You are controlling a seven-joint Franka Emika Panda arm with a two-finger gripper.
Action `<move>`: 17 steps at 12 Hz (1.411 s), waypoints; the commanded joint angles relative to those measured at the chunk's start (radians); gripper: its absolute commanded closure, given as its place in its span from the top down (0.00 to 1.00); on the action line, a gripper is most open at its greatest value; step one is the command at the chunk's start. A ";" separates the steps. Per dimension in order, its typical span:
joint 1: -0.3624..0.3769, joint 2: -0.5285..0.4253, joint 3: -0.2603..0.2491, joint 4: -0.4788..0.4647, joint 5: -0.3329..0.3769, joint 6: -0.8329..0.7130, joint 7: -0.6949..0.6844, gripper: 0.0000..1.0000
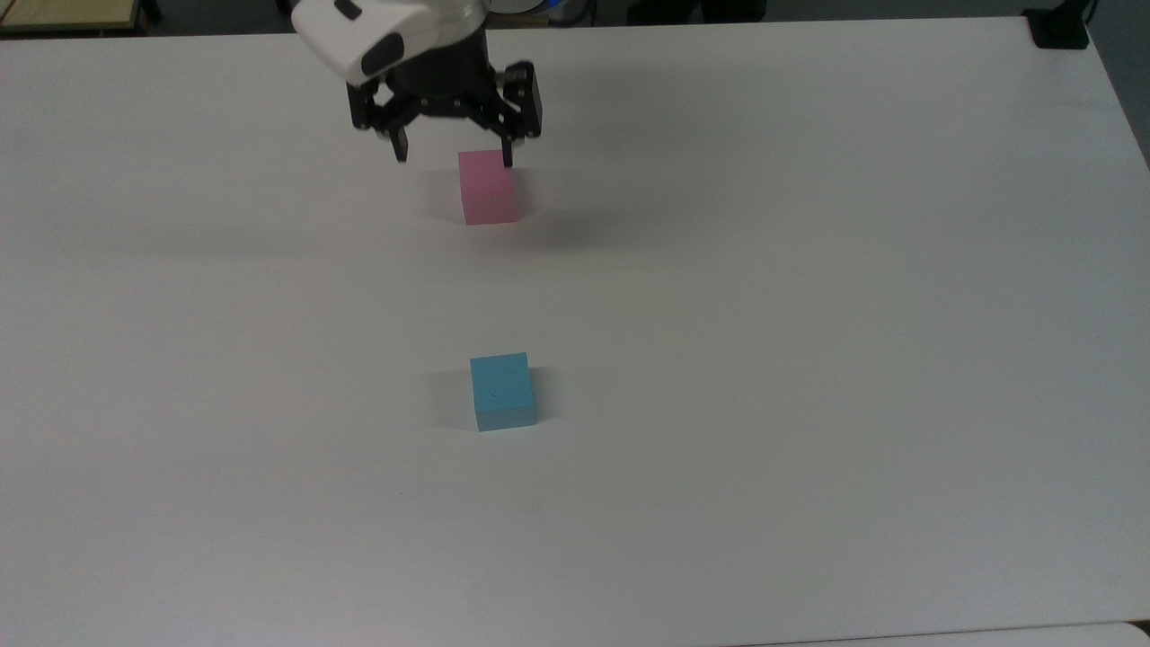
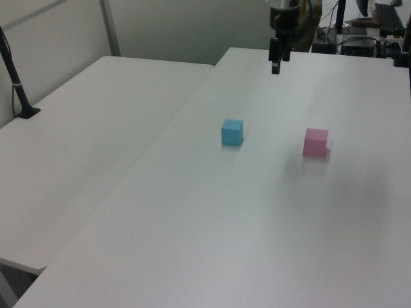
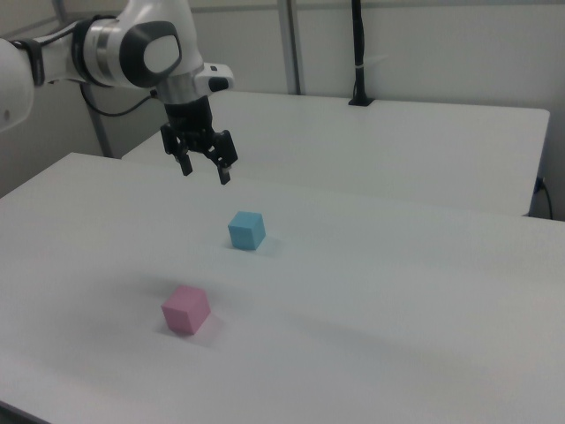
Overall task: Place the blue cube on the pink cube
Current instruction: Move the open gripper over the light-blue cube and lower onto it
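gripper [image 1: 454, 162] spread above pink cube [image 1: 488, 188]; blue cube [image 1: 502, 392] apart

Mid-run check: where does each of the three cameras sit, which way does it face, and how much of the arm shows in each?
Top view: high, opposite the arm's base, looking down the table; pincer open above the pink cube.
Left view: beside the table, looking across; pincer hangs at the far end.
Right view: opposite side; arm and pincer show.
Left and right views share the blue cube and pink cube.
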 commanded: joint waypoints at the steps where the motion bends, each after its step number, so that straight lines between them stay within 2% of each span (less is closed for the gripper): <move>1: 0.000 0.077 -0.006 0.050 -0.003 0.092 -0.005 1.00; 4: 0.001 0.203 -0.012 0.210 -0.005 0.100 0.002 1.00; 7: 0.027 0.284 -0.014 0.216 -0.009 0.163 0.003 1.00; 10: 0.060 0.388 -0.017 0.216 -0.077 0.240 0.021 1.00; 15: 0.095 0.491 -0.040 0.216 -0.089 0.342 0.031 1.00; 17: 0.104 0.500 -0.038 0.216 -0.117 0.361 0.060 1.00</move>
